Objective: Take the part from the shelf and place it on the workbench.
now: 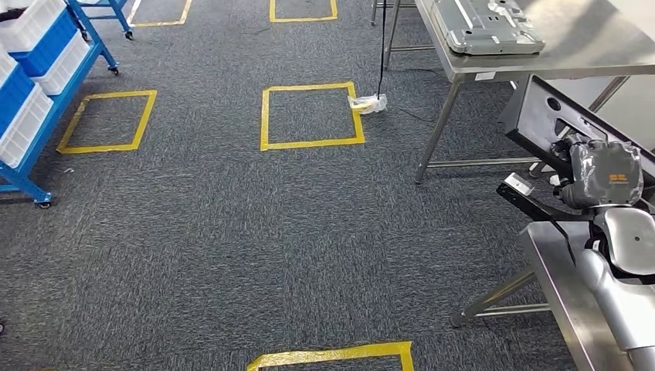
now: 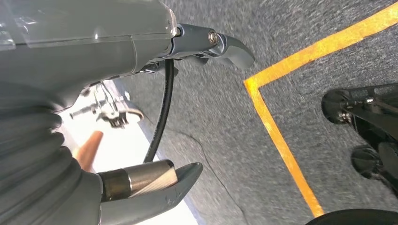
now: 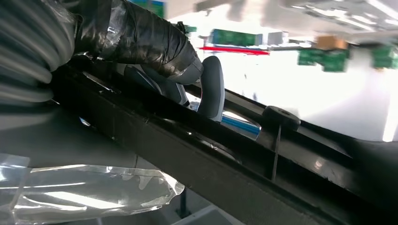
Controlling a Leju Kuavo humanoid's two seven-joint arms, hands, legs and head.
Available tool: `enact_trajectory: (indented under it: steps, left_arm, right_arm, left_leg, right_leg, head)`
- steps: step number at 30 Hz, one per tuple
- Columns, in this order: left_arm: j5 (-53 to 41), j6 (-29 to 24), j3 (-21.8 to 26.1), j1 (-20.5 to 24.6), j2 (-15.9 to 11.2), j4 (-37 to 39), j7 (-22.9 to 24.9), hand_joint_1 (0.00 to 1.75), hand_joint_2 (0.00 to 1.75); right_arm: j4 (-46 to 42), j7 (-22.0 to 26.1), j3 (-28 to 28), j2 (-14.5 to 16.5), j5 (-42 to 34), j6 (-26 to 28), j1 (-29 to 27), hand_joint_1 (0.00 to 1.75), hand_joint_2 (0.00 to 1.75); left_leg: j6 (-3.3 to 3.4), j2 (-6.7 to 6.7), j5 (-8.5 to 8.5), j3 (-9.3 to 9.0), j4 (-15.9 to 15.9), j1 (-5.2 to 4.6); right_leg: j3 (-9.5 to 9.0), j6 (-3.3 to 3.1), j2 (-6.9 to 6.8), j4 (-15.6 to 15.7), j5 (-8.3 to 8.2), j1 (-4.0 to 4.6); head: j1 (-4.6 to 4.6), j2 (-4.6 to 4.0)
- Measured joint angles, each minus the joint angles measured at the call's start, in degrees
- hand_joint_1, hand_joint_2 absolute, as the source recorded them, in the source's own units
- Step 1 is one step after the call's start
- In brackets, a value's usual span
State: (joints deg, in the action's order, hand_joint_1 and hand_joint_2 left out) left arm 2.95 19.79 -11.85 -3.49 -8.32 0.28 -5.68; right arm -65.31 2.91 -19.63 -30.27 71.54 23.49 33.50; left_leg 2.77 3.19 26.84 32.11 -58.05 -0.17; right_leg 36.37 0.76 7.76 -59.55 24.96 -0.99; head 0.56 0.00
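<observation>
Black plastic, the part sits gripped in the right hand, raised beside the near steel workbench, so this looks like the carry step. Next it likely needs lowering flat past that workbench's edge. Left hand hangs over carpet, fingers apart, empty. Beyond the workbench, a second steel table bears 1 grey housing; carpet leftward lies open.

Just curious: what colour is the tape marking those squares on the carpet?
Yellow tape, on dark grey carpet. It shows best in the head view.
</observation>
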Motion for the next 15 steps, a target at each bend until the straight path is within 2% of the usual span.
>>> enact_trajectory:
  steps: [1, 3, 4, 5, 6, 7, 8, 9, 11, 12, 14, 15]
  left_arm:
    - [0.06, 0.05, -0.04, 0.05, -0.03, 0.0, -0.03, 0.0, 1.75]
    - [0.09, 0.16, -0.22, -0.05, -0.06, 0.0, -0.05, 0.0, 1.75]
    - [0.08, 0.19, -0.38, -0.16, -0.1, 0.0, -0.05, 0.0, 1.75]
    - [0.07, 0.21, -0.56, -0.23, -0.16, 0.0, -0.04, 0.0, 1.75]
    - [0.05, 0.24, -0.73, -0.24, -0.21, 0.0, -0.04, 0.0, 1.75]
    - [0.05, 0.27, -0.84, -0.21, -0.25, 0.0, -0.04, 0.0, 1.75]
    - [0.05, 0.3, -0.92, -0.18, -0.27, 0.0, -0.04, 0.0, 1.75]
    - [0.05, 0.32, -0.96, -0.14, -0.34, 0.0, -0.06, 0.0, 1.75]
    - [0.08, 0.36, -1.06, -0.12, -0.56, 0.0, -0.14, 0.0, 1.75]
    - [0.15, 0.41, -1.13, -0.13, -0.69, 0.0, -0.2, 0.0, 1.75]
    - [0.37, 0.54, -1.27, -0.05, -0.82, 0.0, -0.31, 0.0, 1.75]
    - [0.47, 0.59, -1.31, 0.04, -0.85, 0.0, -0.35, 0.0, 1.75]
  right_arm:
    - [0.24, -0.04, 0.16, -0.61, -0.17, -0.65, 0.07, 1.75, 1.75]
    - [0.85, -0.1, 0.41, -1.44, -0.48, -1.74, 0.28, 1.75, 1.75]
    - [1.27, -0.13, 0.44, -1.58, -0.6, -2.09, 0.3, 1.75, 1.75]
    - [1.75, -0.2, 0.44, -1.69, -0.73, -2.33, 0.18, 1.75, 1.75]
    - [2.26, -0.3, 0.45, -1.8, -0.83, -2.45, -0.02, 1.75, 1.75]
    - [2.68, -0.4, 0.45, -1.93, -0.91, -2.49, -0.21, 1.75, 1.75]
    - [3.03, -0.5, 0.48, -2.17, -0.96, -2.49, -0.33, 1.75, 1.75]
    - [3.28, -0.56, 0.52, -2.44, -0.99, -2.49, -0.38, 1.75, 1.75]
    - [3.71, -0.68, 0.71, -2.91, -1.21, -2.58, -0.42, 1.75, 1.75]
    - [3.95, -0.74, 0.88, -3.15, -1.47, -2.63, -0.58, 1.75, 1.75]
    - [4.52, -0.76, 1.3, -3.8, -2.03, -2.71, -1.29, 1.75, 1.75]
    - [4.8, -0.75, 1.54, -4.21, -2.27, -2.72, -1.73, 1.75, 1.75]
  left_leg:
    - [0.29, -0.77, -0.33, -0.21, 0.62, -0.01]
    - [0.63, -2.43, -0.67, -0.44, 1.33, -0.08]
    - [0.67, -3.23, -0.66, -0.41, 1.35, -0.13]
    - [0.66, -4.09, -0.6, -0.38, 1.33, -0.15]
    - [0.62, -4.93, -0.52, -0.36, 1.28, -0.14]
    - [0.53, -5.73, -0.4, -0.35, 1.2, -0.13]
    - [0.39, -6.52, -0.22, -0.37, 1.04, -0.1]
    - [0.14, -7.24, 0.04, -0.4, 0.79, -0.13]
    - [-0.51, -8.42, 0.64, -0.48, 0.19, -0.34]
    - [-0.84, -8.96, 0.89, -0.57, -0.01, -0.45]
    - [-1.41, -9.82, 1.24, -0.85, -0.09, -0.43]
    - [-1.73, -9.42, 1.62, -0.91, -0.35, -0.32]
  right_leg:
    - [0.53, 0.23, -1.67, -1.02, 0.8, 0.13]
    - [3.01, 0.62, -5.74, -6.34, 4.04, 0.29]
    - [4.73, 0.87, -6.75, -10.0, 5.81, 0.21]
    - [6.15, 1.12, -7.16, -13.03, 6.9, 0.03]
    - [6.76, 1.35, -7.4, -14.36, 6.97, -0.17]
    - [6.31, 1.56, -7.67, -13.67, 6.07, -0.37]
    - [4.65, 1.76, -8.22, -10.68, 4.3, -0.55]
    - [2.49, 1.89, -9.39, -6.54, 2.71, -0.6]
    - [-0.64, 1.57, -11.22, -0.65, 0.79, -0.28]
    - [-1.02, 1.21, -11.46, 0.24, 0.76, -0.03]
    - [-0.92, 0.36, -10.14, 0.12, 0.68, 0.12]
    - [-0.93, 0.0, -9.53, 0.21, 0.63, 0.02]
  head:
    - [-0.07, 0.0]
    - [-0.21, 0.0]
    - [-0.26, 0.0]
    - [-0.27, 0.0]
    - [-0.28, 0.0]
    - [-0.28, 0.0]
    - [-0.28, 0.0]
    - [-0.29, 0.0]
    - [-0.27, 0.0]
    - [-0.25, 0.0]
    - [-0.21, 0.0]
    - [-0.2, 0.0]
